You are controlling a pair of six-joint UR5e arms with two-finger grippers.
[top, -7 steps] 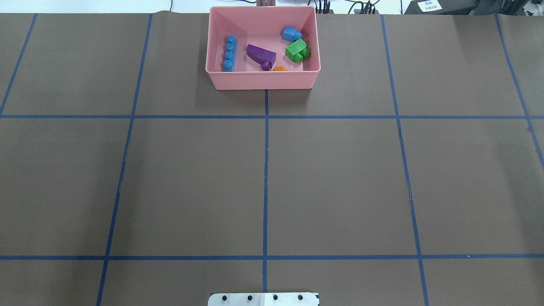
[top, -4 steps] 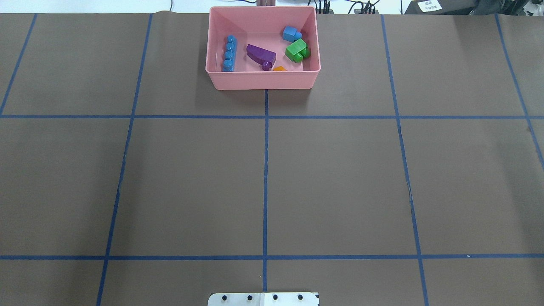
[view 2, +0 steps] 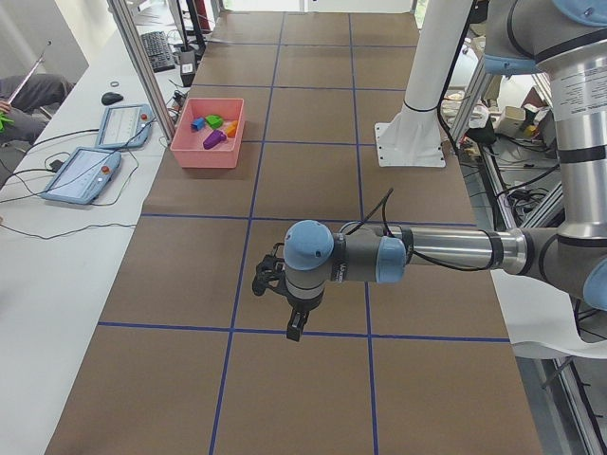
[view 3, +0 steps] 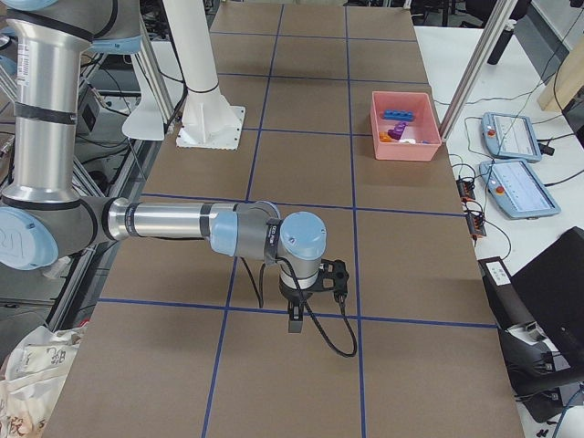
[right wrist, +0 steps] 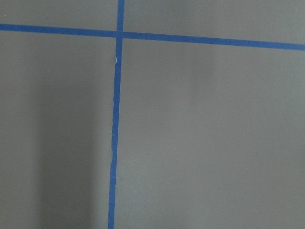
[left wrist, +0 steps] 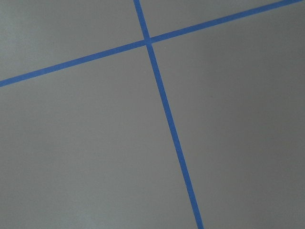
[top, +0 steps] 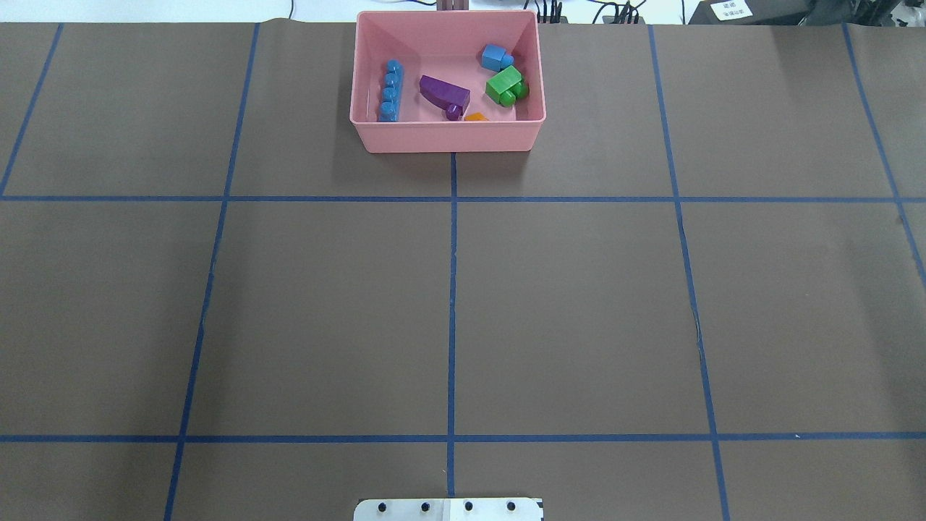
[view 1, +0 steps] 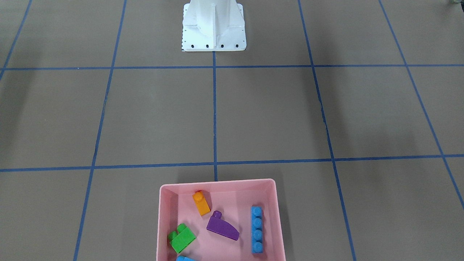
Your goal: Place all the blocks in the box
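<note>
Nothing has shifted since a second ago: you will find every piece lying as it did. The large shallow pink plastic box (top: 448, 134) (view 1: 217, 182) sits at the middle of the far edge of the brown paper-covered table (top: 579, 304), and all five glossy studded bricks are inside it.

The long blue four-stud brick (top: 390, 91) (view 1: 257, 230) lies along the box's left wall. The purple sloped brick (top: 443, 92) (view 1: 223, 228) is in the middle. The small orange brick (top: 476, 116) (view 1: 201, 203) lies by the near wall, close to the purple one but apart from it. The green brick (top: 506, 86) (view 1: 182, 238) is by the right wall, with the small blue brick (top: 495, 56) (view 1: 185, 259) just beyond it in the far right corner.

The left gripper (view 2: 296, 332) hangs pointing down over the table's left end, well away from the box, and the right gripper (view 3: 294, 324) does the same over the right end. You see them only from the side views, so I cannot tell whether their fingers are spread or pressed together. Neither carries a brick.
</note>
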